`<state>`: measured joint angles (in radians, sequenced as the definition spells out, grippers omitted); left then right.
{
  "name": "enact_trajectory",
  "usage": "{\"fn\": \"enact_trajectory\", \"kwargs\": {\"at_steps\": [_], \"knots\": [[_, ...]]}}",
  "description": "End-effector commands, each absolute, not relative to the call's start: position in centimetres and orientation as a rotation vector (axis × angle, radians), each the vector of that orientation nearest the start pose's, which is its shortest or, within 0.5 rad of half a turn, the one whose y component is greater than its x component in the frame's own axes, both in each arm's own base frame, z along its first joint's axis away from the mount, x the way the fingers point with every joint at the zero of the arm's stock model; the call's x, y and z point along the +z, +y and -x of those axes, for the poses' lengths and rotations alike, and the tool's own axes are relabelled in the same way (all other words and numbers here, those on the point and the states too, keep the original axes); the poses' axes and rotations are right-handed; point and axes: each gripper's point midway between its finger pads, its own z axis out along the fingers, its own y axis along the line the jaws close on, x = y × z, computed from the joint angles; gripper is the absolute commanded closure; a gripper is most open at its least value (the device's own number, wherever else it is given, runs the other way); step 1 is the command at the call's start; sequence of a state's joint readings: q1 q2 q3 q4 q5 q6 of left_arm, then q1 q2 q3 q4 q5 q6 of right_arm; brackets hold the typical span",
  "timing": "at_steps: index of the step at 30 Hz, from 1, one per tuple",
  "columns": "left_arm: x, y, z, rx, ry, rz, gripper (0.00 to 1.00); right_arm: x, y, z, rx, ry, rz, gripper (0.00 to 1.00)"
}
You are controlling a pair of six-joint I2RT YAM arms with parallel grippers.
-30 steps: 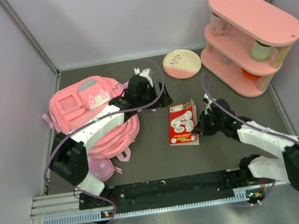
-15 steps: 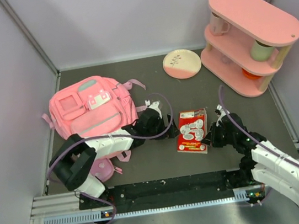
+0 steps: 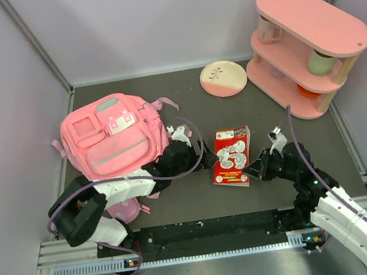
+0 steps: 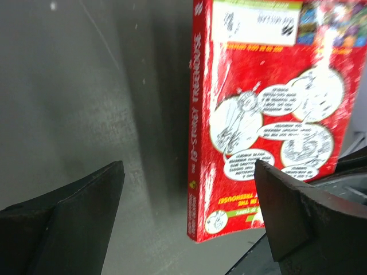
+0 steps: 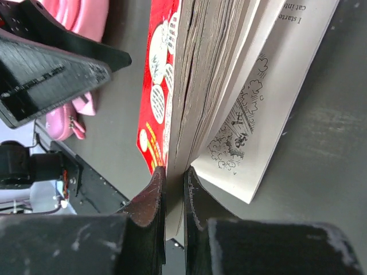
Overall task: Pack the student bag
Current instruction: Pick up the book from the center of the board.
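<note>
Dark grey table top, scuffed, with pale lilac walls boxing it in on three sides. The bag lies flat at left-center of the frame, pockets up. The left gripper is spread wide, just left of the red book mid-frame. The right gripper is pinched tight on the book's edge, with the pages fanning apart. A pink shelf and a plate sit at upper right.

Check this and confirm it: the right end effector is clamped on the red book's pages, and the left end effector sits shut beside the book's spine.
Not quite. The left end effector is wide open, not shut: the left wrist view shows its jaws spread apart by the spine of the red book. The rest holds: the right end effector is clamped on the book's pages.
</note>
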<state>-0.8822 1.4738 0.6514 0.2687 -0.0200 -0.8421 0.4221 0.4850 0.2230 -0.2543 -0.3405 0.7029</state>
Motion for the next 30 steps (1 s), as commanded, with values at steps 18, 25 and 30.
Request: {"fn": "enact_trajectory", "kwargs": {"at_steps": [18, 25, 30], "knots": [[20.0, -33.4, -24.6, -1.404, 1.733, -0.048, 0.01, 20.9, 21.5, -14.5, 1.536, 1.739, 0.207, 1.0], [23.3, -34.5, -22.7, -1.571, 1.578, -0.214, 0.11, 20.0, 22.4, -14.4, 1.571, 1.766, 0.306, 1.0], [23.8, -35.0, -21.9, -1.614, 1.561, -0.285, 0.47, 19.7, 22.6, -15.8, 1.508, 1.776, 0.319, 1.0]]}}
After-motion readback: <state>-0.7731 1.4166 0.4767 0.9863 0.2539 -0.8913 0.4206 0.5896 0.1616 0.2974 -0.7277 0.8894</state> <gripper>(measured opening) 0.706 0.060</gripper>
